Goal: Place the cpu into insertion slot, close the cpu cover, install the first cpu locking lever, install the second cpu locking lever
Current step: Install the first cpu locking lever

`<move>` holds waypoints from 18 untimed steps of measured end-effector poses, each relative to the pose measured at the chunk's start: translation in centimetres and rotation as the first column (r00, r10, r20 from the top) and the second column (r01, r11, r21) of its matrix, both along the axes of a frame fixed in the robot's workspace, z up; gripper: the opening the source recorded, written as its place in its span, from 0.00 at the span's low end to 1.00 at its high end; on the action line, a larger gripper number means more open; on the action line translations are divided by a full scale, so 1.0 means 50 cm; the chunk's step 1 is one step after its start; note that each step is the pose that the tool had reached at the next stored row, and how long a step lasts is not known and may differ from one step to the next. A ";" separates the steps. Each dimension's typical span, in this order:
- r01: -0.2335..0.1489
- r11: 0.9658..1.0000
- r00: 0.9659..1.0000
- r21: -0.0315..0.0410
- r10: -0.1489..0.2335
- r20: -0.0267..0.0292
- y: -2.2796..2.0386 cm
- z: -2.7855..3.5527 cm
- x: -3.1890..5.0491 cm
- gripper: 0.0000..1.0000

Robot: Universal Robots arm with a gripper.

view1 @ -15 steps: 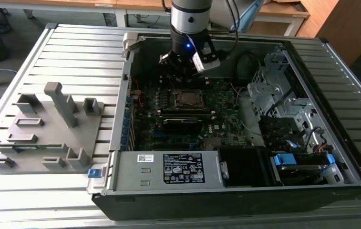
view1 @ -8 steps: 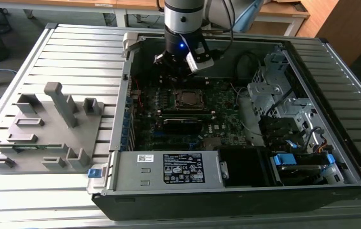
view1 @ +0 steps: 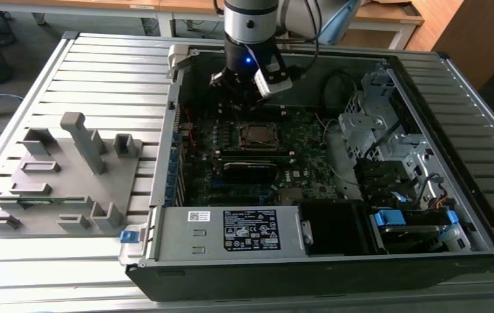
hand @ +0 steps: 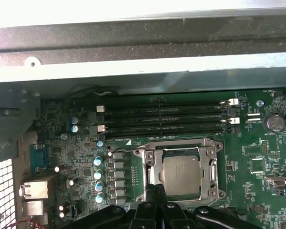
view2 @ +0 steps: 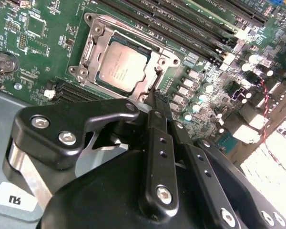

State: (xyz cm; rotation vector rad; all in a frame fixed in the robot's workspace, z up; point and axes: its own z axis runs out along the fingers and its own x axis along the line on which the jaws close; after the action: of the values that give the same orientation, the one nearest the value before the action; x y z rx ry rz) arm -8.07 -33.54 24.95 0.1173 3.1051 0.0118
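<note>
An open dark metal computer case (view1: 229, 287) lies on a slatted grey metal table (view1: 98, 72). A silver and black robot arm (view1: 248, 26) reaches down into it.

In both wrist views, the black two-fingered gripper (view2: 156, 99) hovers low over a green circuit board (hand: 262, 191). Its fingers are pressed together, with no gap showing at the tips.

Just ahead of the tips sits the insertion slot (view1: 239, 135), a small square socket with a metal rim. The cpu (view2: 123, 67), a flat square chip with a dull silver-grey top, rests inside it. The cpu cover (hand: 181, 145), a thin silver frame plate with a square cut-out, lies flat around the chip.

A thin metal lever (view2: 155, 80) runs along the socket edge nearest the fingertips. Whether the tips pinch it cannot be told.

Beyond the socket from the gripper lie long black memory slots (hand: 164, 119). Outside the case, well away from the gripper, stands a grey moulded fixture tray (view1: 64, 176).
</note>
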 end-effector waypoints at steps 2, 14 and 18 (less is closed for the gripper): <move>0.000 1.000 1.000 0.000 0.000 0.000 0.0000 0.005 0.000 0.11; 0.000 1.000 1.000 0.000 0.000 0.000 0.0001 0.022 0.000 0.11; 0.000 1.000 1.000 0.000 0.000 0.000 0.0000 0.023 0.000 0.11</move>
State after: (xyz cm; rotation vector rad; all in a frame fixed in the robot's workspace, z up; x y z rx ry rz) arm -8.07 -33.54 26.08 0.1173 3.1051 0.0117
